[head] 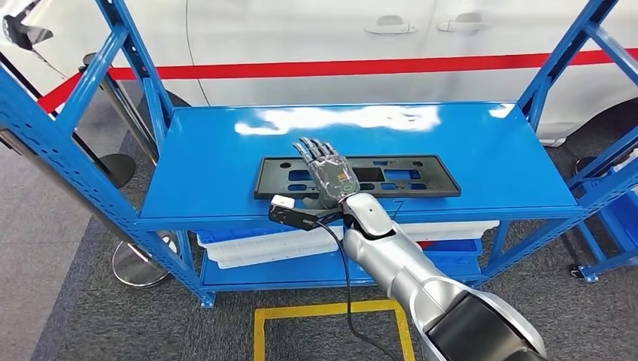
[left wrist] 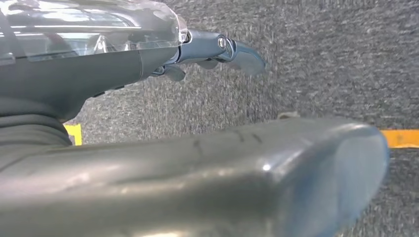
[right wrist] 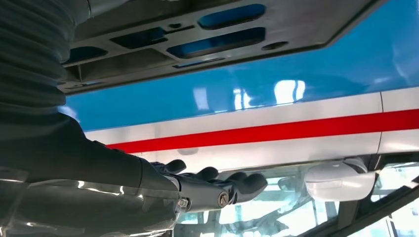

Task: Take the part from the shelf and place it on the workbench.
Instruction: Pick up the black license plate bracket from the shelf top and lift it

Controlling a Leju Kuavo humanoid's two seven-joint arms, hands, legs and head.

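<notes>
A flat black plastic part (head: 399, 177) with several rectangular cut-outs lies lengthwise on the top board of the blue shelf (head: 466, 135), near its front edge. My right hand (head: 326, 169) reaches over the left-middle of the part with fingers stretched out and apart, holding nothing. The right wrist view shows the part (right wrist: 207, 34) close by and the same hand's dark fingers (right wrist: 232, 187) extended. My left hand (left wrist: 217, 49) hangs over grey carpet, fingers loosely extended, with nothing in it.
The shelf's blue uprights (head: 143, 75) and diagonal braces (head: 560, 68) flank the top board. White trays (head: 263, 244) sit on the lower board. A white car with a red barrier belt in front of it stands behind. A yellow floor marking (head: 331, 316) lies in front.
</notes>
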